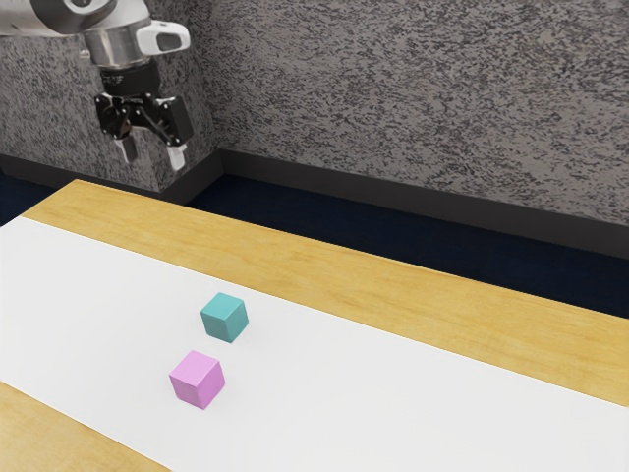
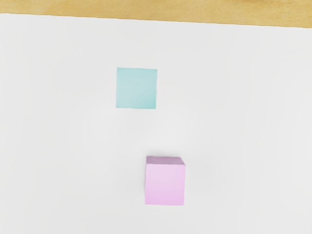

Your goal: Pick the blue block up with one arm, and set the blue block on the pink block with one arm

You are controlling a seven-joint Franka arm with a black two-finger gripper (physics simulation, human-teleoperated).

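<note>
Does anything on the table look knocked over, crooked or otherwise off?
Nothing stands out. The blue block and pink block sit flat on the white sheet, apart from each other, and the pincer hangs open, high above.

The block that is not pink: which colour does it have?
The block is teal; the exterior view shows it best.

Light wooden table point(image 1: 413, 300) carries a broad white sheet point(image 1: 393, 403) running lengthwise; bare wood along both long edges. Speckled grey wall point(image 1: 413, 88) behind.
</note>
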